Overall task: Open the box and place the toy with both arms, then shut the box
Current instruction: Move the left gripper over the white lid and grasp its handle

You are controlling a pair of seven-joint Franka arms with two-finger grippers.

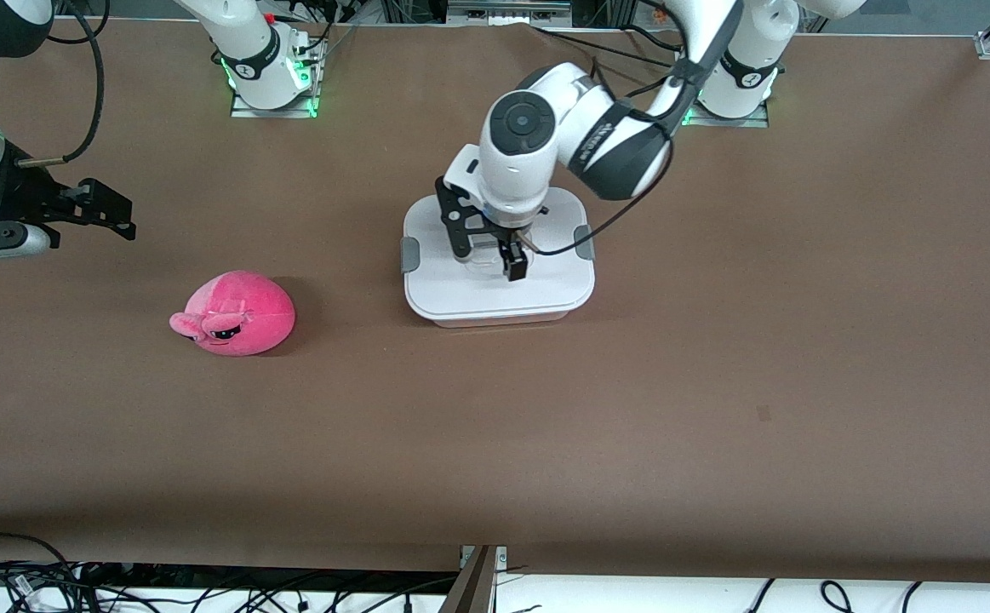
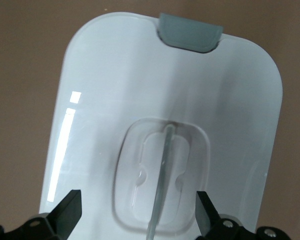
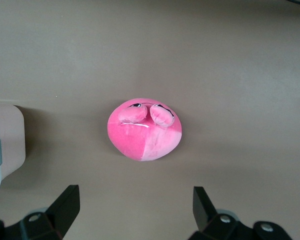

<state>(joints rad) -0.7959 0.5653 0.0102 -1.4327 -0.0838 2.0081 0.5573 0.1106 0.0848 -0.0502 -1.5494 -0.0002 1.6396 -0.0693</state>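
So at this point basically nothing on the list was ticked off yet. The box (image 1: 499, 260) sat near the middle of the desk (image 1: 716, 383) with its white lid (image 2: 140, 75) fully on and flat, grey side clips (image 2: 190, 31) in place as far as I could tell. The toy (image 1: 235, 312) lay on the bare desk, well apart from the box, toward the right arm's end and a bit nearer the front camera.

The left pincer (image 1: 489, 253) was down over the middle of the lid, fingers spread wide and empty, with the clear handle (image 2: 162, 175) lined up between them in the left wrist view. I couldn't tell if the tips were touching the lid yet. My read: it was setting up to grab the handle and lift.

The right pincer (image 1: 94, 209) hovered over the desk near the toy, also spread wide with nothing in it, the toy sitting just ahead of its fingers in the right wrist view.

Still to do, by my guess: lid off, toy picked up and dropped in, lid back on. So pretty much the whole job.
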